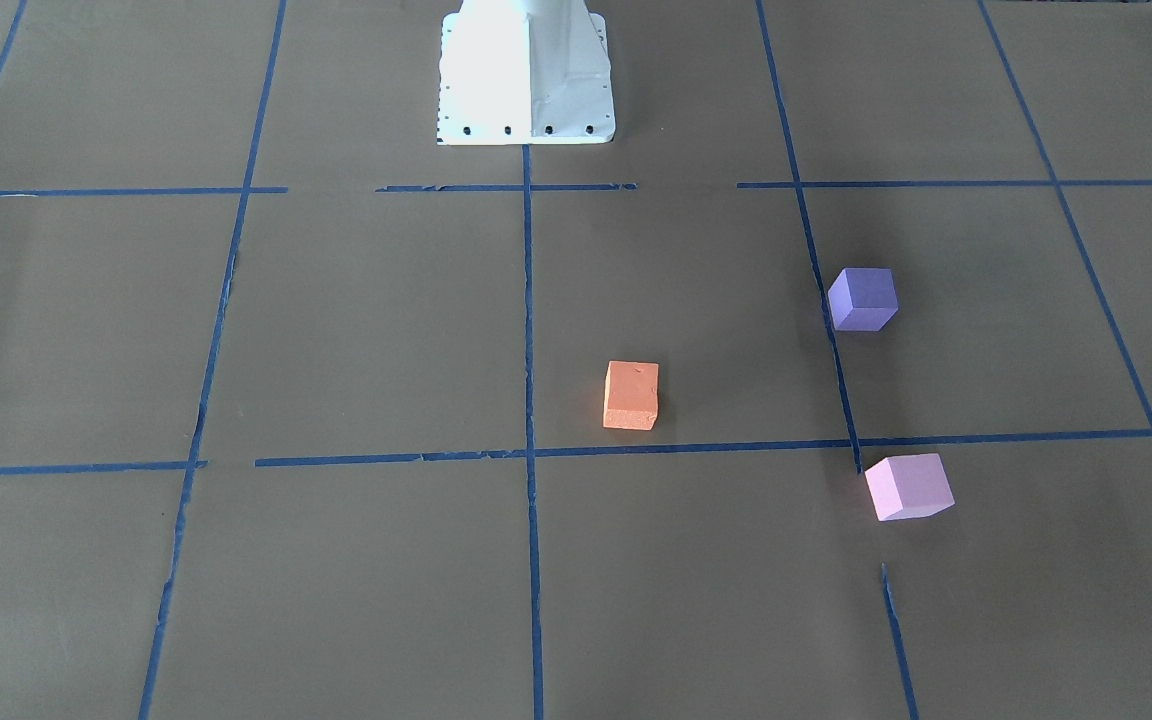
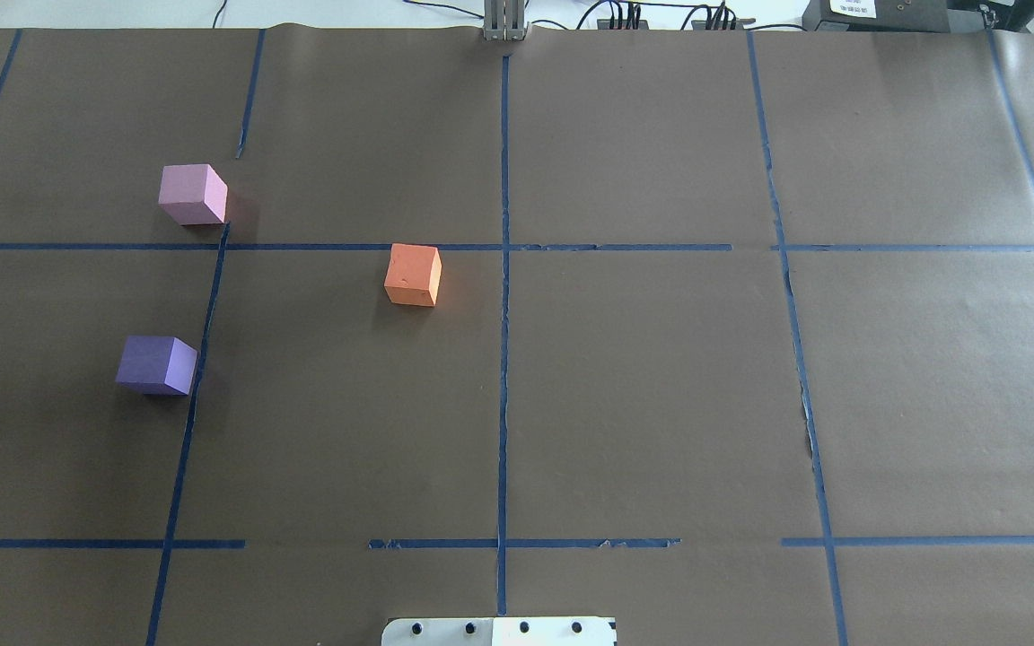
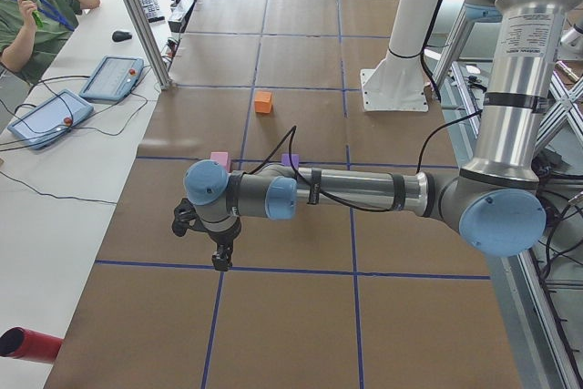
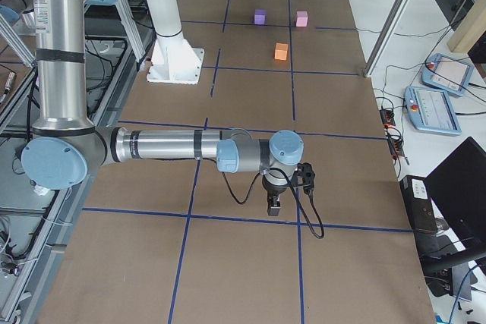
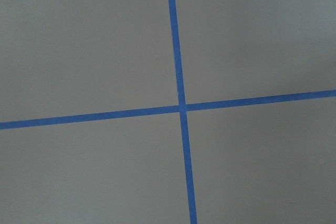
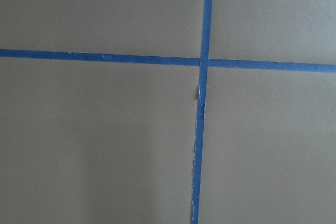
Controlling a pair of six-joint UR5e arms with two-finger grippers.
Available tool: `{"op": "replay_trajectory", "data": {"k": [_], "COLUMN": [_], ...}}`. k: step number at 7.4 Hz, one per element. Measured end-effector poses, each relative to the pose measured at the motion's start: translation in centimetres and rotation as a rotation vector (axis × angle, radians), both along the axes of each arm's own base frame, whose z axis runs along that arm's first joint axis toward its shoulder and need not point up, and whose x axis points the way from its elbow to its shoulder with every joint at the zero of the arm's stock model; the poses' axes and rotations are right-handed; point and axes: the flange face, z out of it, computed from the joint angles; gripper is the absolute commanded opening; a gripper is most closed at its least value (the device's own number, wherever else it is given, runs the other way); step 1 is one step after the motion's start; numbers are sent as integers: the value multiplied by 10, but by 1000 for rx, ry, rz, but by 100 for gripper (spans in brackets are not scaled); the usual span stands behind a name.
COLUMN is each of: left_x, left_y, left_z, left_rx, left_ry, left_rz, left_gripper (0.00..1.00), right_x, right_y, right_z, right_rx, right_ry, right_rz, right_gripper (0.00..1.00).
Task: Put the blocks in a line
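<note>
Brown paper table, blue tape grid. On my left half, 3 lie apart: orange block near centre, purple block and pink block farther out. Whether my left gripper or right gripper gapes, I cannot tell.

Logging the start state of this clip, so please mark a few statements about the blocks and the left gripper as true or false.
1. The orange block, purple block and pink block all lie on the robot's left side of the centre tape line. True.
2. The orange block touches the pink block. False: a clear gap separates them.
3. The left gripper holds the purple block. False: the block stands free, and the gripper hangs over a tape crossing away from it.
4. Of the three, the orange block is closest to the centre tape line. True.
5. The blocks already form a straight line. False: they form a triangle.
</note>
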Motion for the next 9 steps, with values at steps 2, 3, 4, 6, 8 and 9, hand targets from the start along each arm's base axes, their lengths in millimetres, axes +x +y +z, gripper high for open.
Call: {"op": "replay_trajectory", "data": {"k": [2,3,4,6,8,9], "left_x": [0,0,1,8,56,97], "left_y": [2,1,-3,-25,-52,-57], "left_z": [4,2,-5,-57,-140,-187], "left_rx": [-7,-5,9,86,127,129], "left_ry": [1,3,8,65,116,140], "left_rz": [0,-1,-1,0,-6,-5], "left_gripper": [100,100,100,100,100,100], "right_x": [0,0,0,0,0,0], "right_y": [0,0,0,0,0,0], "right_z": [0,0,0,0,0,0], "right_rx": [0,0,0,1,1,1], "right_ry": [0,-1,-1,0,0,0], "right_rz": [0,0,0,0,0,0], "right_gripper": [100,100,100,100,100,100]}}
